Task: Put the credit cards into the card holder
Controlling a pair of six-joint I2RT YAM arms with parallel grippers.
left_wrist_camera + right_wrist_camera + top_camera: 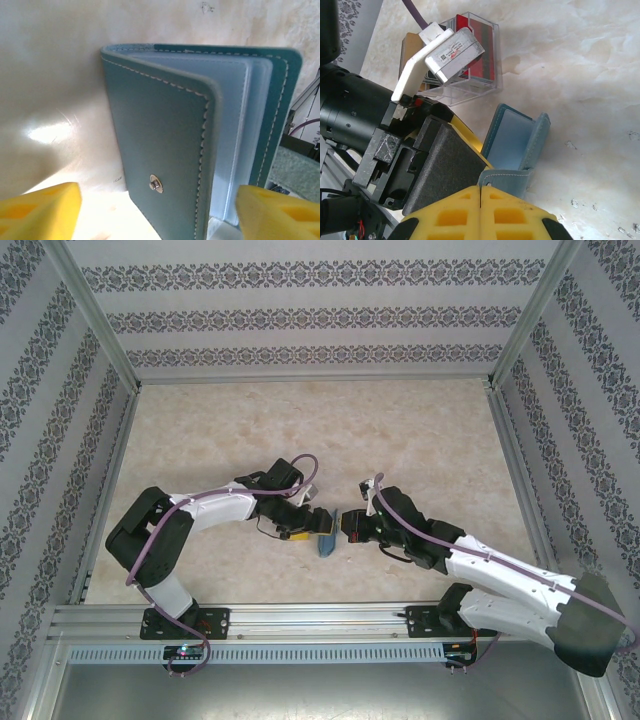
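"Where's the card holder [326,540]?"

"On its edge, half open, a little in from the middle of the worktop's [300,430] near edge. The left gripper [157,200] gapes wide, one yellow finger either side of it."

"And the right gripper [480,189]?"

"Closed tight at the lower cover's edge. Whether it nips the leather, I can't tell. The credit cards [482,45] sit in a clear box [470,89] just beyond. I'd hold the covers spread and steady, so a card slides straight into a sleeve."
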